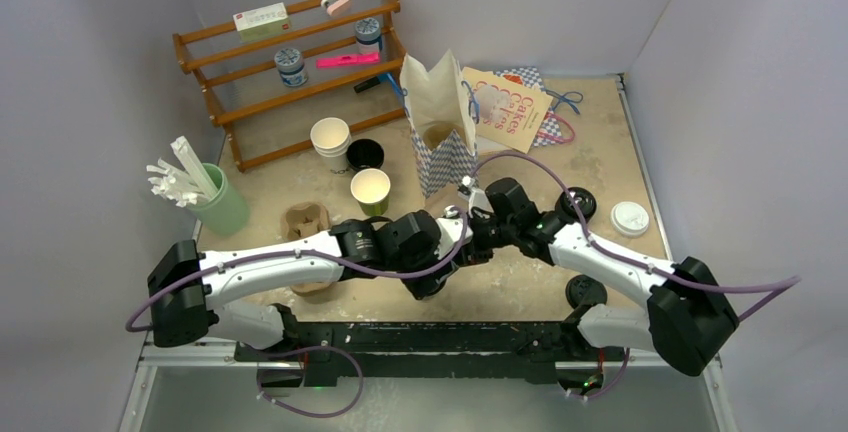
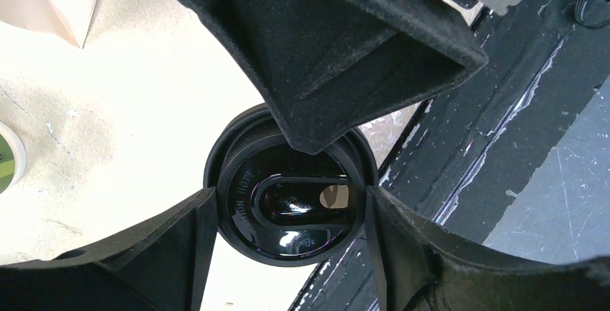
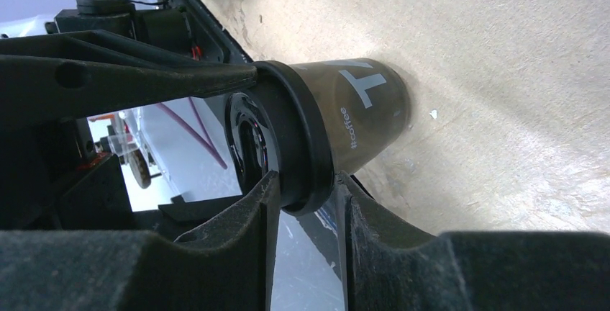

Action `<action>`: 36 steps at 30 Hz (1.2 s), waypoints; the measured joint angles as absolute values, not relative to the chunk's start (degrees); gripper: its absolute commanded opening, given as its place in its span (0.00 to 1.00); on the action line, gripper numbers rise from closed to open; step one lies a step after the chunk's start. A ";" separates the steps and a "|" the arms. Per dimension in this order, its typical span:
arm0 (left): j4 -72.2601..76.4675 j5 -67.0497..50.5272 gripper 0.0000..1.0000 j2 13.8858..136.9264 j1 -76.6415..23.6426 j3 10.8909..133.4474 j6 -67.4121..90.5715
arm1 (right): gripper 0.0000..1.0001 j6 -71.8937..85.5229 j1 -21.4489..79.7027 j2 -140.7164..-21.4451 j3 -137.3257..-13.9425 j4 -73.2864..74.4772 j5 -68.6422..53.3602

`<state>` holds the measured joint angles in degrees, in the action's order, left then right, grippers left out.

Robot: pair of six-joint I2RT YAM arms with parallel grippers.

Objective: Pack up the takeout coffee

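The takeout coffee (image 3: pixel 363 109) stands upright on the surface (image 1: pixel 600 152). Its long axis is vertical, with the base down and the black lid (image 2: pixel 288 217) on top. It sits at the near edge, about midway between left and right, just beside the dark rail that runs along that edge. In the overhead view the two arms meet above it and hide most of it.

On its dark wall is a large white "T", with "#coffee" in small white letters beside it. The lid carries raised lettering near its rim, too faint to read in full.

The left tool (image 2: pixel 289 203) is spread wide and clasps the cup at the lid's rim, one finger against each side. The right tool (image 3: pixel 307 185) straddles the rim, one finger on the lid's top and the other by the wall below. I cannot tell whether it is pressing yet.

Farther back stands a paper bag (image 1: pixel 440 122), and right of it lies a book (image 1: pixel 512 107) reading "Cakes".
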<state>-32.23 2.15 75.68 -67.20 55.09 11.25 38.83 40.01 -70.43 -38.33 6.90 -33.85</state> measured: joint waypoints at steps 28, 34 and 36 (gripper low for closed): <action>-32.49 2.87 0.48 74.76 -67.13 54.00 17.04 | 0.25 41.54 38.89 -70.76 -33.43 -3.11 -37.67; -31.57 2.76 0.48 74.35 -67.16 53.41 17.26 | 0.36 44.93 38.87 -68.18 -30.87 -5.63 -36.51; -31.42 2.66 0.48 74.24 -67.16 53.23 17.43 | 0.36 45.91 38.87 -67.70 -30.11 -6.24 -36.56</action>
